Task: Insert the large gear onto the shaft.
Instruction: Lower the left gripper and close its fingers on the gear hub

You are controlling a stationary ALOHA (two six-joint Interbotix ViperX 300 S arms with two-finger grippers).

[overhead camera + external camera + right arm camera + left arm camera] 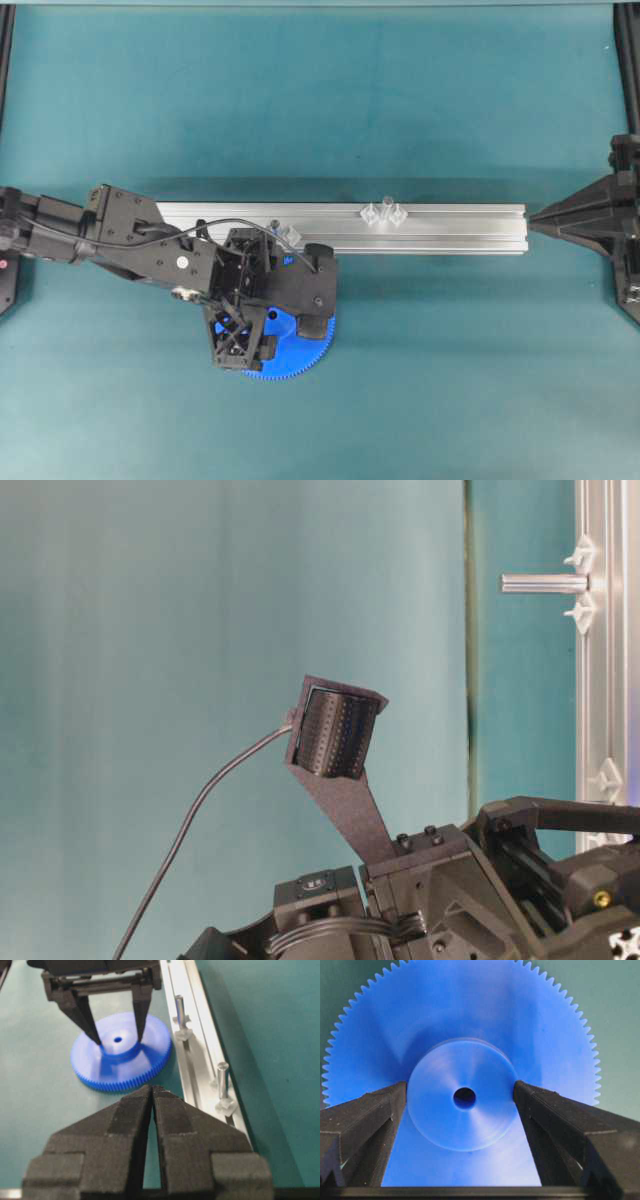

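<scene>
The gear (121, 1053) lies flat on the table (450, 350) just beside the rail (440, 228), which carries two upright pins (180, 1009) (223, 1080) set apart along it, while the left gripper (118, 1035) straddles the gear's hub (462, 1094).

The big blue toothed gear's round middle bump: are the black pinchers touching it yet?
Cannot tell. In the left wrist view the left gripper fingers flank the big blue gear's raised hub with no plain gap or contact.
</scene>
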